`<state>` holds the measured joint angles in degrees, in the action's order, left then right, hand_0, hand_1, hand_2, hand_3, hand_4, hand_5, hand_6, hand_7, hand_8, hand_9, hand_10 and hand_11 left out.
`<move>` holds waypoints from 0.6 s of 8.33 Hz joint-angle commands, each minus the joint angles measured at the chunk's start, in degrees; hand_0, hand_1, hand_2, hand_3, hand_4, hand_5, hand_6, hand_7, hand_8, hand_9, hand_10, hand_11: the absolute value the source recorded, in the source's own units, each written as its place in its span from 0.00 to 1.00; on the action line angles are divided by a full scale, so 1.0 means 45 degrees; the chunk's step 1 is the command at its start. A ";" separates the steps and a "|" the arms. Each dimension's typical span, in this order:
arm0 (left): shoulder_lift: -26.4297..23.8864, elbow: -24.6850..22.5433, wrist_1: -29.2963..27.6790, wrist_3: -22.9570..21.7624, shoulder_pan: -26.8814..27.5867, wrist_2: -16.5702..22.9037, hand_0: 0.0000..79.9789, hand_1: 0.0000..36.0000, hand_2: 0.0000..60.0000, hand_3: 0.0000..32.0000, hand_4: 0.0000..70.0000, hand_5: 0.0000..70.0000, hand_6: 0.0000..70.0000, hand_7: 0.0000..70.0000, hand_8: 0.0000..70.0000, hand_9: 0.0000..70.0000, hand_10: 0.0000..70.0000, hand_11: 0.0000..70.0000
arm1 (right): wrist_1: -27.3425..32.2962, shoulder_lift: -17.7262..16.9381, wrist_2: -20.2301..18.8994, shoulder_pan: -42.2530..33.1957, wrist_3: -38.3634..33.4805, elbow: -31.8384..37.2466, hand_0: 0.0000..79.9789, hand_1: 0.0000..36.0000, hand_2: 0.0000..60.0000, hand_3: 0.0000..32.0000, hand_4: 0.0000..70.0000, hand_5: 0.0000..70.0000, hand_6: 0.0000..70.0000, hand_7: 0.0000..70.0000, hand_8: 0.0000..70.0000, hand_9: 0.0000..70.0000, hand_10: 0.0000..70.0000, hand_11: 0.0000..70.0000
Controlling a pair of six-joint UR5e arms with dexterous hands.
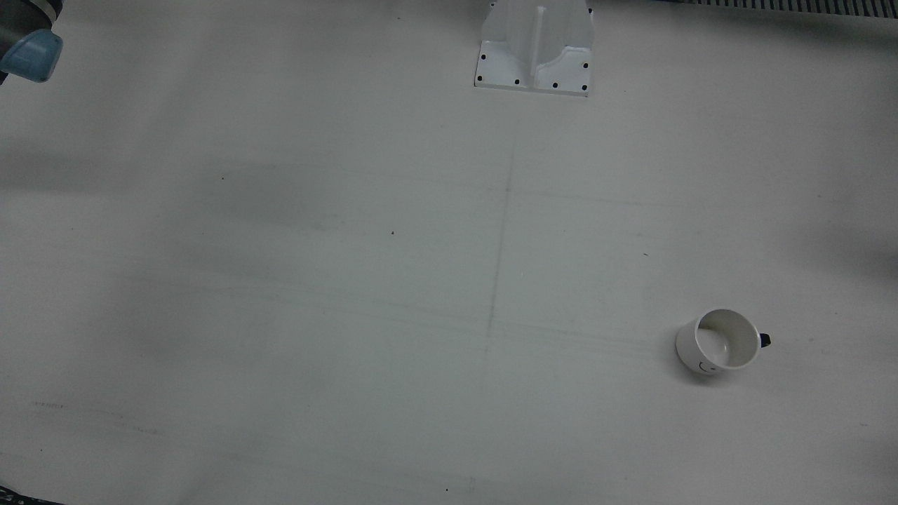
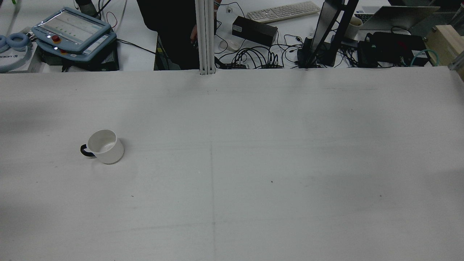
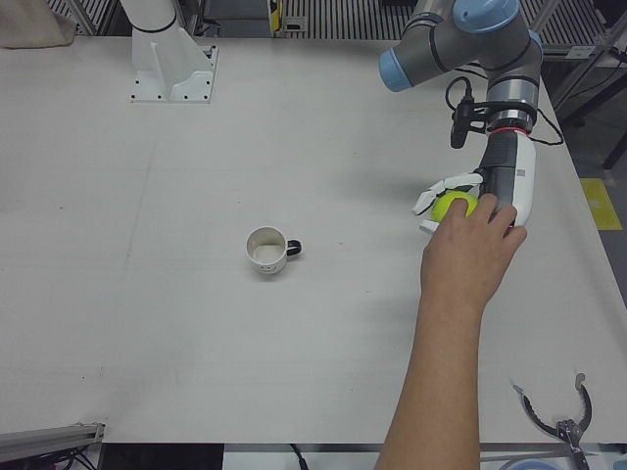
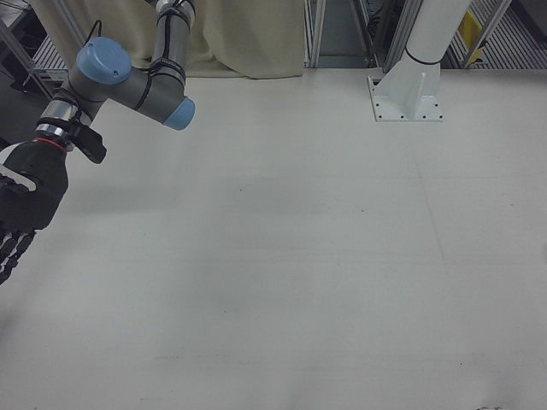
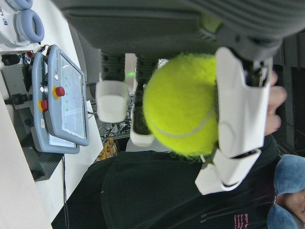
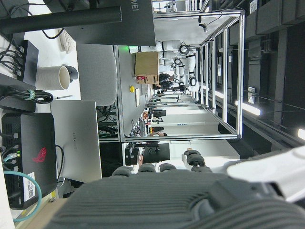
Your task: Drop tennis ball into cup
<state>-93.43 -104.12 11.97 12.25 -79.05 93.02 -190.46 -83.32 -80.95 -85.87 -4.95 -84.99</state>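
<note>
A white cup (image 1: 719, 341) with a dark handle stands upright and empty on the table; it also shows in the rear view (image 2: 105, 146) and the left-front view (image 3: 265, 250). My left hand (image 3: 438, 203), white-fingered, hovers off to one side of the cup, well apart from it, with its fingers (image 5: 238, 109) curled around a yellow-green tennis ball (image 3: 454, 206) (image 5: 183, 105). A person's hand (image 3: 475, 245) rests against the ball and my hand. My right hand (image 4: 21, 205), black, hangs with its fingers spread at the far side of the table, empty.
The person's arm (image 3: 441, 352) reaches in over the table's front edge. A white pedestal (image 1: 537, 45) is bolted at the back. A teach pendant (image 2: 72, 27), cables and a keyboard lie beyond the front edge. A blue joint cap (image 1: 31, 52) of my right arm shows at a corner.
</note>
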 commanded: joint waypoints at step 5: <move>0.0019 -0.0607 -0.0121 0.0090 0.0143 0.0051 0.69 1.00 1.00 0.00 1.00 0.36 0.52 1.00 1.00 1.00 1.00 1.00 | 0.0000 0.0000 0.0000 0.0000 -0.0013 0.0000 0.00 0.00 0.00 0.00 0.00 0.00 0.00 0.00 0.00 0.00 0.00 0.00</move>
<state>-93.39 -104.46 11.69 12.31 -79.01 92.99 -190.46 -83.32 -80.95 -85.87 -4.94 -84.99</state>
